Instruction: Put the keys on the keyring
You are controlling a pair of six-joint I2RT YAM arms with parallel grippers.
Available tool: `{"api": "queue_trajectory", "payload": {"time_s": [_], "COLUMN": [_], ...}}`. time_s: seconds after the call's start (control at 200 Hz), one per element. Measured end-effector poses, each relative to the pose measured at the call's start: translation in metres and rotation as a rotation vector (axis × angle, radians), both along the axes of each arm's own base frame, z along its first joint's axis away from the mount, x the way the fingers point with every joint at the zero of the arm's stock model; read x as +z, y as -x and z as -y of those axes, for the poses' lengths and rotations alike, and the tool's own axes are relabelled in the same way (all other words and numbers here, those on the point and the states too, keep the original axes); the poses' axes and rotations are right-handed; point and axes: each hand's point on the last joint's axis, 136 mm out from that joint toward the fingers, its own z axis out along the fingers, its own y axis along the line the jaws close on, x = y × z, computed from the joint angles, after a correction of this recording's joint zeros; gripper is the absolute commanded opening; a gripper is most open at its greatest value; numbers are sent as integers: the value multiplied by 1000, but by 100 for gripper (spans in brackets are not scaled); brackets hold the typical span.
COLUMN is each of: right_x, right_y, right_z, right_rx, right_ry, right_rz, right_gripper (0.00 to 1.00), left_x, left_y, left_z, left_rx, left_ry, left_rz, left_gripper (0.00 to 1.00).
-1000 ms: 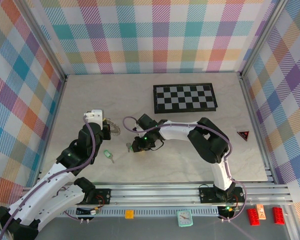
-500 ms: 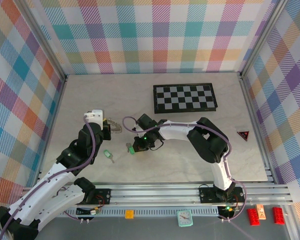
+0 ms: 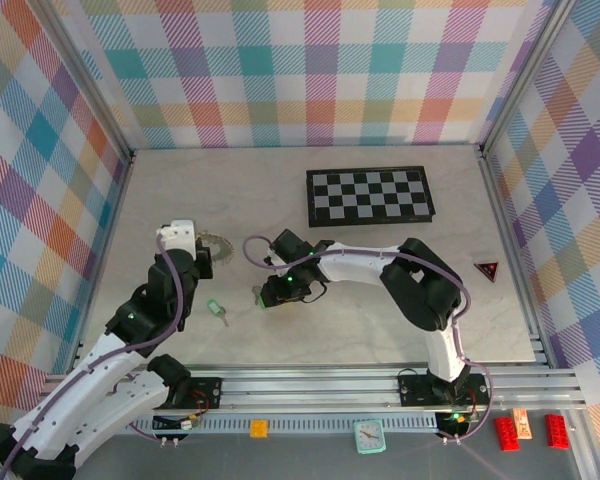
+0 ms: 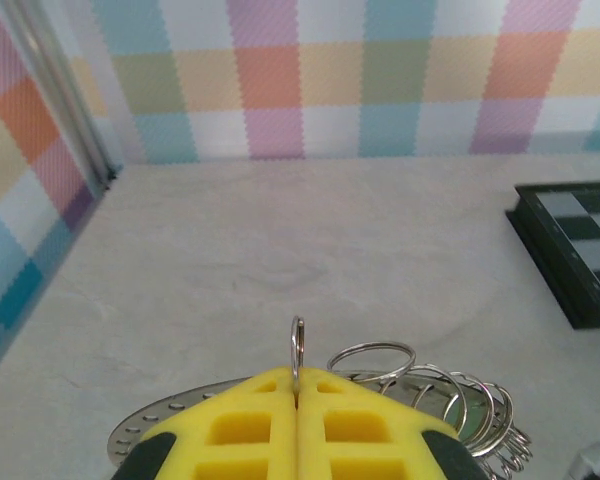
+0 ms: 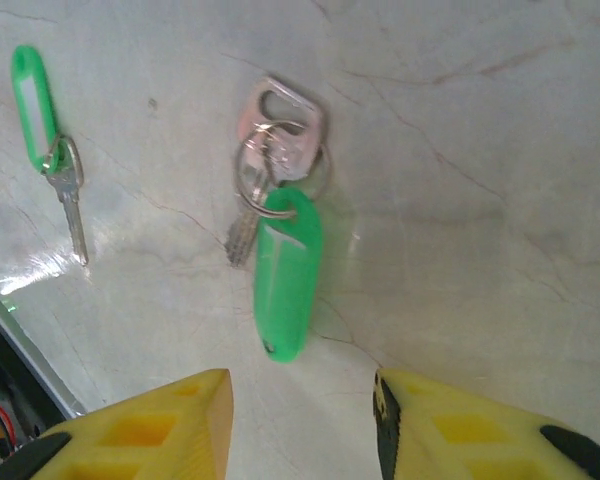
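Note:
My left gripper (image 4: pixel 297 385) is shut on one thin silver loop of the keyring (image 4: pixel 450 400), a flat grey disc with a beaded edge and several wire loops. From above, the keyring (image 3: pixel 218 246) sits at the tip of the left gripper (image 3: pixel 202 256). One of the keys (image 5: pixel 280 255), with a long green tag and a silver blade, lies flat on the table just ahead of my right gripper (image 5: pixel 300 420), which is open and holds nothing. The other key (image 5: pixel 50 140) lies to its left. From above, these keys (image 3: pixel 217 312) (image 3: pixel 259 295) lie between the two arms, the right gripper (image 3: pixel 272 292) over the second.
A black-and-white checkerboard (image 3: pixel 370 195) lies at the back right, and its corner (image 4: pixel 580 250) shows in the left wrist view. A small red triangle (image 3: pixel 488 269) sits near the right wall. Plaid walls enclose the table on three sides.
The right gripper closed and then opened again, and the green-tagged key lies free on the table under it. The left gripper has shifted a little left and back with the keyring.

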Motion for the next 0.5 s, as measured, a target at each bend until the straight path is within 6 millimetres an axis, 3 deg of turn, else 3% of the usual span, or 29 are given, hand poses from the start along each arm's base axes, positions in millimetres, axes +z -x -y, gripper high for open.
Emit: {"api": "queue_trajectory", "payload": {"time_s": [0.21,0.325,0.5], "right_x": [16,10,-6], "right_y": [-24,-27,-16], "right_z": [-23,-22,-18], "right_rx": [-21,-33,-13], "right_ry": [56,127,217], "right_rz": [118,160,173], "right_gripper": [41,41,41], "left_x": [20,25,31], "left_y": [13,18,24], "left_z": [-24,-33,-42], "left_rx": [93,127,158], "left_ry": [13,16,11], "left_rz": [80,105,129], "left_gripper": [0,0,0]}}
